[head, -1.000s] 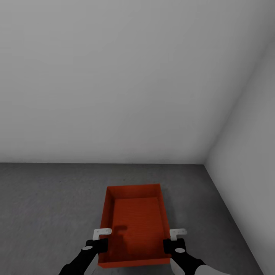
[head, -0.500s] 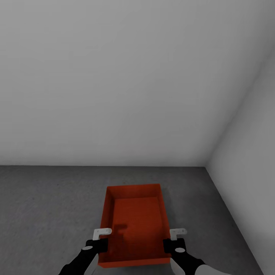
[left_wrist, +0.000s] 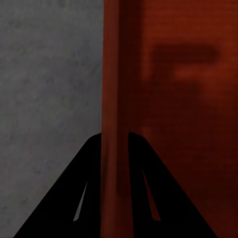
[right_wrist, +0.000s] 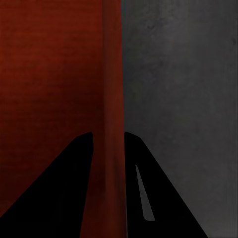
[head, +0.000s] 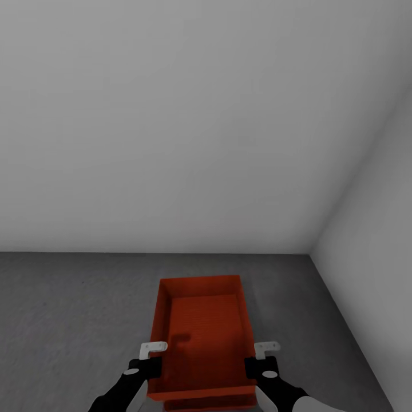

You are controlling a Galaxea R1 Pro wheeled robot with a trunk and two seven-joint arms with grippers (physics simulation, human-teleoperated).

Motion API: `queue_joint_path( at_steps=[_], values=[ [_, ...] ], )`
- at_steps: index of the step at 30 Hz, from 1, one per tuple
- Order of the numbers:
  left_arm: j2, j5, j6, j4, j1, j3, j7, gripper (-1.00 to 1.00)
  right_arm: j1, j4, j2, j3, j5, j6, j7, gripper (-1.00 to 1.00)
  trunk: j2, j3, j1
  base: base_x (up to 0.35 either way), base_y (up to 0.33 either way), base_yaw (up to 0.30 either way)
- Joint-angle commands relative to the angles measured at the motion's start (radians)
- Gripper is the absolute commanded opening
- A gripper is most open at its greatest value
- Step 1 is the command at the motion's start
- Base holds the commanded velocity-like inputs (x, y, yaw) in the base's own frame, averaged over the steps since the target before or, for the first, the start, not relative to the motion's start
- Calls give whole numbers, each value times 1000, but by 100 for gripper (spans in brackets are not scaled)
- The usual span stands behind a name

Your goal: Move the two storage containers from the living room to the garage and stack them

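Observation:
One orange-red storage container (head: 203,329) hangs low over the dark grey concrete floor (head: 68,320) of the garage, held between both arms. My left gripper (head: 155,361) is shut on its left wall, the wall pinched between the black fingers (left_wrist: 115,144). My right gripper (head: 252,361) is shut on the right wall (right_wrist: 108,141). The bin's bare inside (left_wrist: 173,99) (right_wrist: 49,74) carries a gripper's shadow. Just under its near wall shows a second orange-red strip (head: 206,402); I cannot tell whether it is the other container.
A plain pale grey wall (head: 171,114) stands ahead and another (head: 377,257) at the right; they meet in a corner beyond the bin. Mottled concrete (left_wrist: 44,74) (right_wrist: 183,74) lies on both sides of the container.
The whole view has shifted, so the camera moved: the line between floor and wall sits lower. An orange-red strip has come into view under the container's near wall. Both grips are unchanged.

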Motion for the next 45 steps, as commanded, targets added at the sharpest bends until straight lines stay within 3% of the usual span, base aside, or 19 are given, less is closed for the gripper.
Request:
queue_joint_path(
  at_steps=[1,45],
  values=[
    [13,6,0,-6,-1,-14,5,-100,0,17,-1,30,-27,1,-5,-100,0,-1,0,256,-64,0],
    [12,9,10,-6,-1,-14,6,-100,0,16,-4,28,-32,1,-6,-100,0,0,0,12,-3,-2]
  ],
)
